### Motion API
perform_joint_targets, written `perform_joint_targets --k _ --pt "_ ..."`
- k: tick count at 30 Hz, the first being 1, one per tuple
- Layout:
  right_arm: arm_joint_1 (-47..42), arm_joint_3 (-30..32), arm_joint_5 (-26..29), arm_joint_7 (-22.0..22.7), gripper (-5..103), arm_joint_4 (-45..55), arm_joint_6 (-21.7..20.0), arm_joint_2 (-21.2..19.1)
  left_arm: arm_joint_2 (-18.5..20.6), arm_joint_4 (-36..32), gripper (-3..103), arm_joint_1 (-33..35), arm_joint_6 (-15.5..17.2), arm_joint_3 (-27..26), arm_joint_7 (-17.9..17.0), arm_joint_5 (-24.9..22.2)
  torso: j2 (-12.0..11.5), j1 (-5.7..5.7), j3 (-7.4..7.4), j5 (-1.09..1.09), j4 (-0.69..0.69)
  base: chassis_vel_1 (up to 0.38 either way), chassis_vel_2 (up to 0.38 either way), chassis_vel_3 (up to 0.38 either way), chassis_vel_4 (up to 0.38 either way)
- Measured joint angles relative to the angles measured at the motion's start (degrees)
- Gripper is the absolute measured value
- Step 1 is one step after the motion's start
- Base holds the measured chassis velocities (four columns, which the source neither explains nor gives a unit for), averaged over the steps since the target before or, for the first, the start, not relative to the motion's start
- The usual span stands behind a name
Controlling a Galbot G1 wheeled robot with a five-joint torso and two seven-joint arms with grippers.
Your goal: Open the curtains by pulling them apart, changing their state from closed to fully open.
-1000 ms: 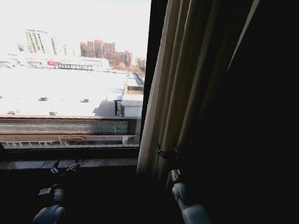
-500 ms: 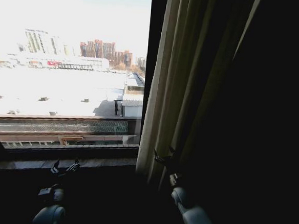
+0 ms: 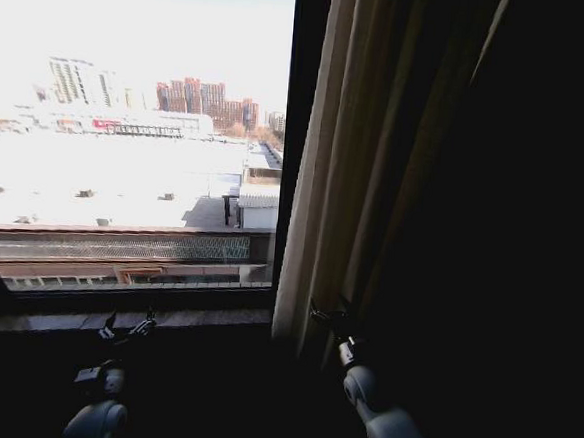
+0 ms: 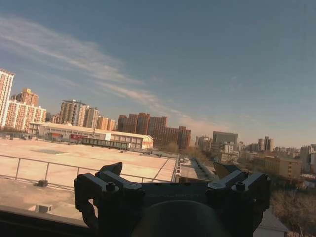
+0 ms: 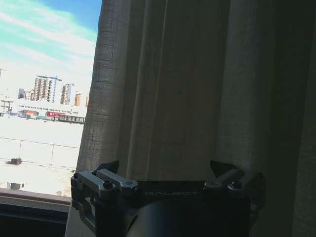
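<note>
You face a large window (image 3: 127, 137) flooded with bright daylight. Through the glass you see flat pale rooftops (image 3: 94, 180), a metal railing (image 3: 120, 242), and distant high-rise buildings (image 3: 205, 98) under a blue sky with thin clouds. A black window frame bar (image 3: 298, 129) stands upright beside the glass. A dim windowsill (image 3: 205, 318) runs below. The room to your right lies in deep shadow.

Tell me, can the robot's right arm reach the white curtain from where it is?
Probably yes. The right gripper is open, right at the curtain folds, with nothing between them. The left gripper waits by the windowsill.
</note>
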Motion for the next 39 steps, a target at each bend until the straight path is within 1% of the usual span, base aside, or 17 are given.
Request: perform_joint_targets --k 30,39 --pt "-0.8 0.3 0.4 0.0 100 1.1 -0.6 0.4 0.0 0.0 100 0.0 0.0 0.0 0.0 0.0 0.0 0.0 0.0 0.0 -0.01 0.0 0.0 0.0 0.0" --pt "-0.7 0.3 0.4 -0.1 100 1.1 -0.6 0.4 0.0 0.0 100 0.0 0.0 0.0 0.0 0.0 0.0 0.0 0.0 0.0 0.0 0.112 0.091 -0.114 -0.104"
